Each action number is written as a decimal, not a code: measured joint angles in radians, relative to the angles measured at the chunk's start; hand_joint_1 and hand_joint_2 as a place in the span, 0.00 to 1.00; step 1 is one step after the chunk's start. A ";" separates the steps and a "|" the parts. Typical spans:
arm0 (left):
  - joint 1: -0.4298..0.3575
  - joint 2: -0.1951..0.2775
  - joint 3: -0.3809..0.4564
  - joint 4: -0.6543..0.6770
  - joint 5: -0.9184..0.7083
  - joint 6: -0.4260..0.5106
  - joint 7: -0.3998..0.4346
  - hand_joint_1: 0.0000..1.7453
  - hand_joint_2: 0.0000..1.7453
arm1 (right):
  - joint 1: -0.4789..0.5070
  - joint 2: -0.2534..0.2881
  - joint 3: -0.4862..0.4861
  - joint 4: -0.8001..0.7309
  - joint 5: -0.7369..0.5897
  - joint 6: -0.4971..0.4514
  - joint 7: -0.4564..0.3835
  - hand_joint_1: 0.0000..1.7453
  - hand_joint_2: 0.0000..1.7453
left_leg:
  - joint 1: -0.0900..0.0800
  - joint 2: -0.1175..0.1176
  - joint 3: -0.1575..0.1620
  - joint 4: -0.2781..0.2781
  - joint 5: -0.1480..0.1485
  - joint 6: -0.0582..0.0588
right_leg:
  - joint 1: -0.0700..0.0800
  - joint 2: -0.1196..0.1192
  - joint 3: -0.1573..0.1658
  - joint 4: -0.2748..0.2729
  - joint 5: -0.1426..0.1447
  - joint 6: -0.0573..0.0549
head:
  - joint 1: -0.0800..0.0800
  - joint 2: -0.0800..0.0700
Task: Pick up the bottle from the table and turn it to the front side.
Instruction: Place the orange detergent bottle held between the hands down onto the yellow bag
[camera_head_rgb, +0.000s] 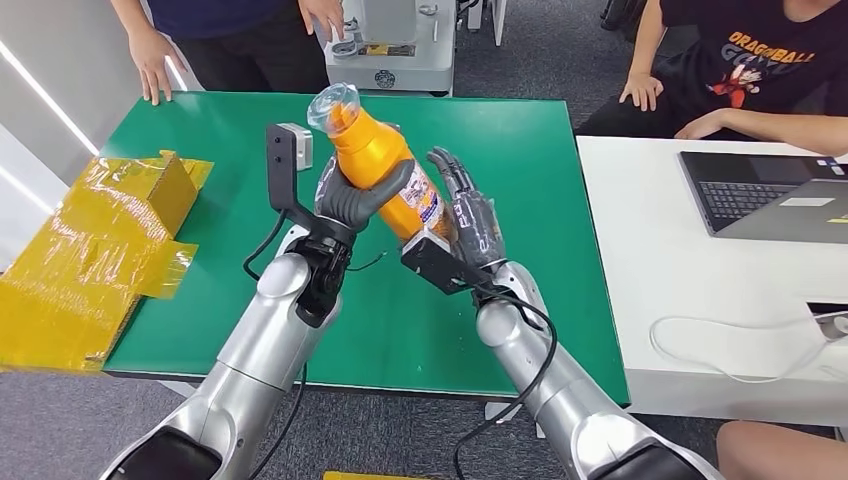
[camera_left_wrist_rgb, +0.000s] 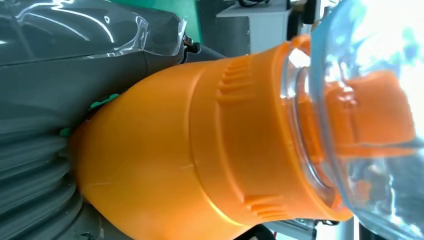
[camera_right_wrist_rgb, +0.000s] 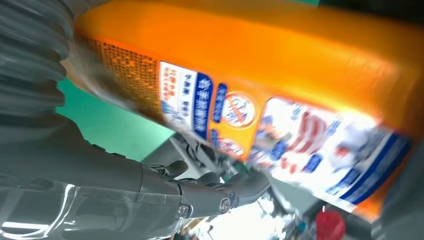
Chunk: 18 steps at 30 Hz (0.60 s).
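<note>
orange bottle (camera_head_rgb: 378, 160) up off the green table (camera_head_rgb: 520, 300), tilted, clear cap (camera_head_rgb: 333, 104) pointing away from the robot and leaning to its left. left robot hand (camera_head_rgb: 352, 201) grips it around the middle, fingers wrapped across the body. right robot hand (camera_head_rgb: 470, 215) beside the lower end, fingers spread and upright; its palm looks to lie against the bottle, contact hard to confirm. right wrist view: printed label (camera_right_wrist_rgb: 280, 130) with blue and white panels, blurred. yellow taped cardboard (camera_head_rgb: 90, 250) at the table's left edge. laptop (camera_head_rgb: 770, 195) on white table (camera_head_rgb: 650, 260) to the right. people at the far side.
</note>
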 joint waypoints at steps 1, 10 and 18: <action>-0.001 0.000 0.001 -0.005 -0.002 0.003 0.000 1.00 1.00 | 0.003 -0.002 -0.007 -0.010 -0.008 -0.012 -0.005 0.00 1.00 | 0.000 0.000 0.000 0.000 0.000 0.000 | 0.000 0.000 0.000 0.000 0.000 0.000 | 0.000 0.000; -0.013 0.006 0.031 -0.041 -0.020 0.019 0.009 1.00 1.00 | 0.076 -0.040 -0.068 -0.212 -0.090 -0.086 -0.015 0.00 1.00 | 0.000 0.000 0.000 0.000 0.000 0.000 | 0.000 0.000 0.000 0.000 0.000 0.000 | 0.000 0.000; 0.046 0.070 0.072 -0.046 -0.041 0.039 0.010 1.00 1.00 | 0.184 -0.124 -0.147 -0.570 -0.219 -0.098 0.018 0.00 1.00 | 0.000 0.000 0.000 0.000 0.000 0.000 | 0.000 0.000 0.000 0.000 0.000 0.000 | 0.000 0.000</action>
